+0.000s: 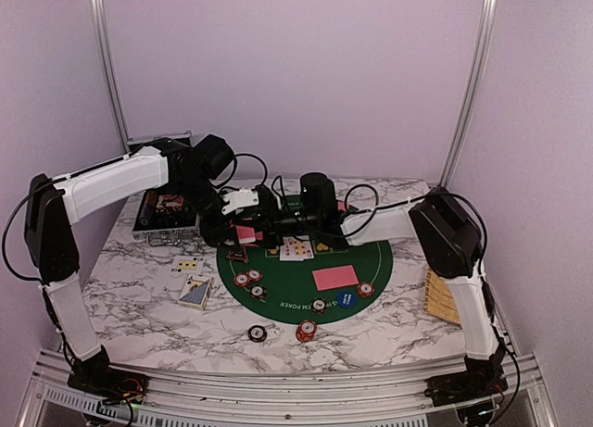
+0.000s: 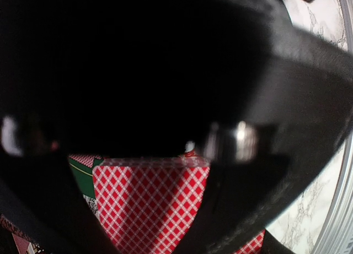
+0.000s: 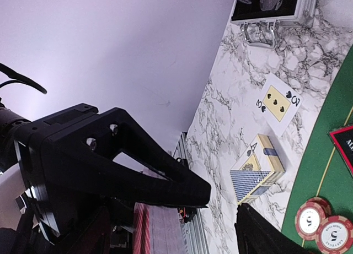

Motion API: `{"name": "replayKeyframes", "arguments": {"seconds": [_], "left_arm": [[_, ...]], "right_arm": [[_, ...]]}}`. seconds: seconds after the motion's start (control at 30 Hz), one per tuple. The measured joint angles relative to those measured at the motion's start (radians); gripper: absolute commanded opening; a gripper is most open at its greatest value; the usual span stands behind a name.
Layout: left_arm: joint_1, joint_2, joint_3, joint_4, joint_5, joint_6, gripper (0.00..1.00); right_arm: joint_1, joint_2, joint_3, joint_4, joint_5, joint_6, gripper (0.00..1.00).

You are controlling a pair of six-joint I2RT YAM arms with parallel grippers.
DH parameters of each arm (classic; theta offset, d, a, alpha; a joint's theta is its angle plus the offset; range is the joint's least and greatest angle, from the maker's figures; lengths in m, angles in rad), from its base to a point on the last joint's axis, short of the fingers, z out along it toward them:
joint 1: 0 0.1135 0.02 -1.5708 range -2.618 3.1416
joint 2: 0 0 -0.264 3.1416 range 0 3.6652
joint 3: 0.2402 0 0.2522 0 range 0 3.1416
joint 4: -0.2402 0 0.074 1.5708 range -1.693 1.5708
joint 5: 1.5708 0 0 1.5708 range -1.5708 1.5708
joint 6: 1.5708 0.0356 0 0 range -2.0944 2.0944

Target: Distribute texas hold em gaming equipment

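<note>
Your left claw (image 1: 244, 223) and right claw (image 1: 278, 220) meet over the mat's (image 1: 380, 260) far edge. Red card (image 2: 149, 204) sits in the left claw. Both claws are over half open.

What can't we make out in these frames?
- Black case contents: right wrist view, top edge cuts it.
- Face-up cards: top view, too small.
</note>
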Motion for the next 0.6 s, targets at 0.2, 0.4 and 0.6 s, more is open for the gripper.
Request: {"name": "replayKeyframes", "arguments": {"seconds": [0.2, 0.4, 0.6], "left_arm": [[0.0, 0.002, 0.0, 0.001, -0.003, 0.0, 0.0], [0.0, 0.003, 0.0, 0.002, -0.017, 0.0, 0.0], [-0.002, 0.008, -0.005, 0.005, -0.033, 0.0, 0.0]], "right_arm": [[0.003, 0.017, 0.012, -0.03, -0.005, -0.003, 0.68], [-0.004, 0.019, 0.021, -0.079, -0.013, -0.026, 0.57], [-0.02, 0.005, 0.013, -0.11, -0.022, -0.056, 0.5]]}}
